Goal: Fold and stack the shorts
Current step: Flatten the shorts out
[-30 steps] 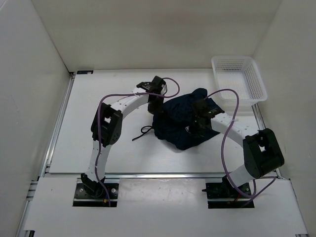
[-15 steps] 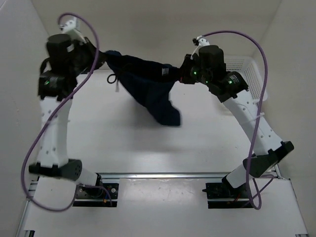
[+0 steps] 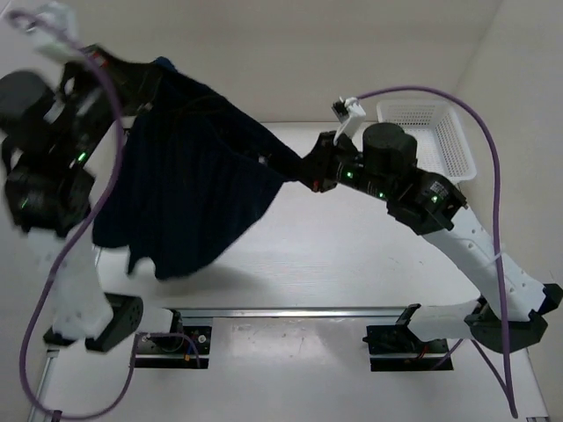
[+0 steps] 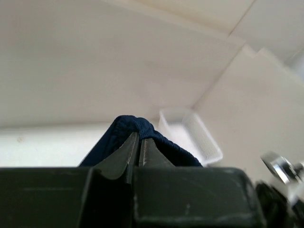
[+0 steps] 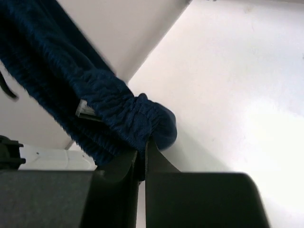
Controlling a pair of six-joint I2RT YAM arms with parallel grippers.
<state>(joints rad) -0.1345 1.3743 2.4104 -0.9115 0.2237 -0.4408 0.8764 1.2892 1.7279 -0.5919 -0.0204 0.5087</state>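
While both arms are reaching high above the bench [image 3: 352, 255], the left tool [image 3: 141, 77] is sitting at the far left of the top view, its jaws pressed together on a bunched edge of the shorts [image 3: 185, 185]. In the left wrist view that navy fold is poking up just past the closed fingertips [image 4: 133, 145], with only a sliver of gap showing between them.

To the right of it, the shorts are hanging in the air as a broad dark sheet. Their upper edge is stretching from the left tool down to the right tool, while the loose lower part is drooping toward the near-left side of the bench. Whether the lowest hem is touching the surface I cannot tell.

Further right, the right tool [image 3: 303, 171] is gripping the other end of the gathered waistband, lower than the left one. The right wrist view is showing its jaws closed narrow on a thick elastic roll of navy cloth, with a small white label [image 5: 85, 110] lying on the fabric just beside the pinch.

At the far right, a white mesh basket [image 3: 431, 132] is standing in the back corner of the bench, well apart from the shorts. A purple cable [image 3: 457, 97] is arching over the right arm.
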